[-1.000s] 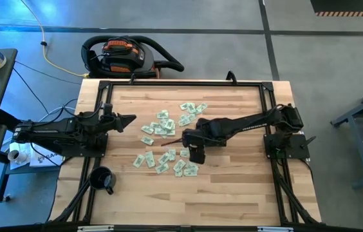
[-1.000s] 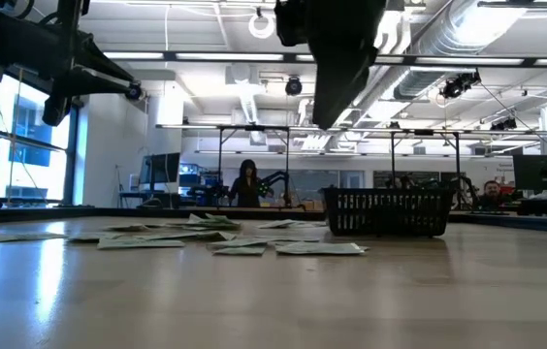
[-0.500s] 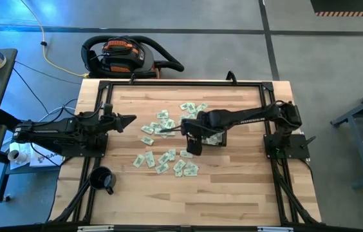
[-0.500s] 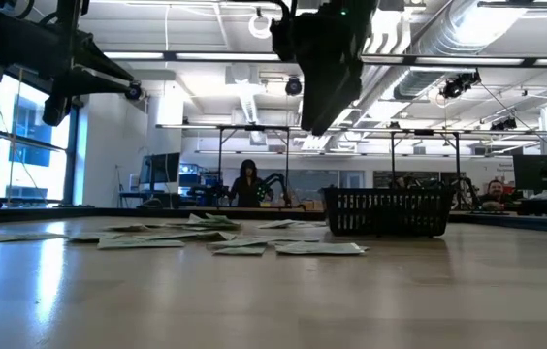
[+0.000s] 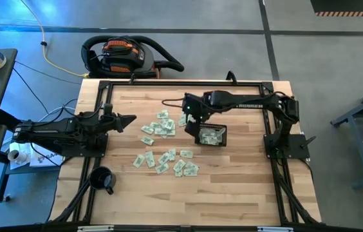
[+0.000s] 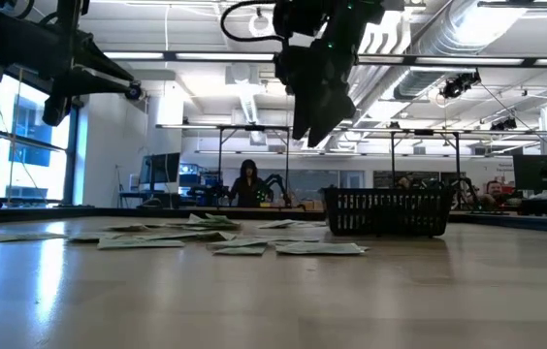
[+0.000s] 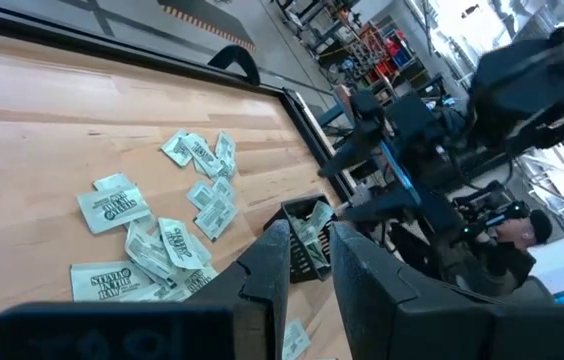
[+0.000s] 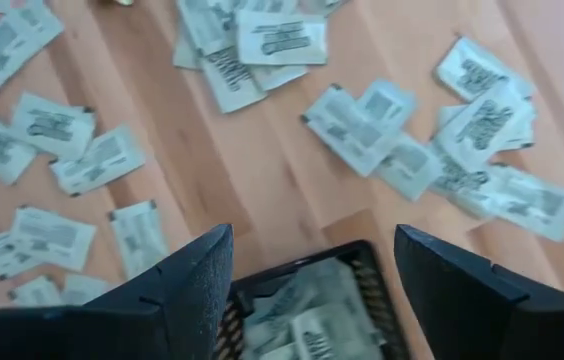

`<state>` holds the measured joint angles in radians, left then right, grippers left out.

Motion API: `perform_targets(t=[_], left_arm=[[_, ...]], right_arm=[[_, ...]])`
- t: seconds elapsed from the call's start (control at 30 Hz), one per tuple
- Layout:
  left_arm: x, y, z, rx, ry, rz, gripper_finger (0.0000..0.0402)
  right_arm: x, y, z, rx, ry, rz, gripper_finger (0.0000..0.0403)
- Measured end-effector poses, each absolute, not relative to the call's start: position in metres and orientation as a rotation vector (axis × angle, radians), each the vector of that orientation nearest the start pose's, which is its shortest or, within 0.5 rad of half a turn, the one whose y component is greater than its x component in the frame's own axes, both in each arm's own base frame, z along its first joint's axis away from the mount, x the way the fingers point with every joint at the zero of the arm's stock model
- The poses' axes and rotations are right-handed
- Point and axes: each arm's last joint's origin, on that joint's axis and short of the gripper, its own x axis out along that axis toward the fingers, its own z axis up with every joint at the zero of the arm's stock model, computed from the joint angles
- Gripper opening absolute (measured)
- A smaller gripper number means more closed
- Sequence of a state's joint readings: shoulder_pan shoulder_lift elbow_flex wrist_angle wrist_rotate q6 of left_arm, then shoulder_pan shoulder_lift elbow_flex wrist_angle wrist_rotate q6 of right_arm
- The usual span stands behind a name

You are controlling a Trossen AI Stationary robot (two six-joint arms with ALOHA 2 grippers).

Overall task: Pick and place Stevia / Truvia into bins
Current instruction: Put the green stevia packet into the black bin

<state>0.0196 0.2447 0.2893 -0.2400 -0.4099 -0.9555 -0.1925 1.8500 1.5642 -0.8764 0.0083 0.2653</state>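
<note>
On the pale wooden tabletop (image 5: 239,174), pale green paper sachets (image 5: 162,160) lie scattered beside the black mesh basket (image 5: 211,135); the right wrist view shows sachets inside, beneath the spread, empty right gripper (image 8: 312,262).

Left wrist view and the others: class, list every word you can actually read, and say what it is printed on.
"STEVIA IN THE RAW": on the sachets lying on the table, left wrist view.
Sachets in the right wrist view: print too blurred to read.
Sachets in the basket: too small to read.
</note>
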Motion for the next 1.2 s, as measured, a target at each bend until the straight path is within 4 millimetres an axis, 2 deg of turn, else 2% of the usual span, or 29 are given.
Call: perform_targets(t=[0.27, 0.53, 0.9, 1.03, 1.2], left_arm=[[0.098, 0.014, 0.221, -0.915, -0.047, 0.505, 0.0111], [0.097, 0.016, 0.221, -0.928, -0.083, 0.555, 0.0111], [0.097, 0.016, 0.221, -0.973, -0.098, 0.558, 0.0111], [0.097, 0.016, 0.221, -0.985, -0.102, 0.557, 0.0111], [0.097, 0.016, 0.221, -0.984, -0.112, 0.572, 0.0111]], right_arm=[[0.368, -0.105, 0.257, 0.334, 1.131, -0.335, 0.0267], [0.36, -0.148, 0.255, 0.408, 1.07, -0.457, 0.0267], [0.351, -0.173, 0.256, 0.391, 1.048, -0.521, 0.0267], [0.349, -0.179, 0.253, 0.342, 1.072, -0.484, 0.0267], [0.353, -0.185, 0.239, 0.203, 1.129, -0.48, 0.0267]])
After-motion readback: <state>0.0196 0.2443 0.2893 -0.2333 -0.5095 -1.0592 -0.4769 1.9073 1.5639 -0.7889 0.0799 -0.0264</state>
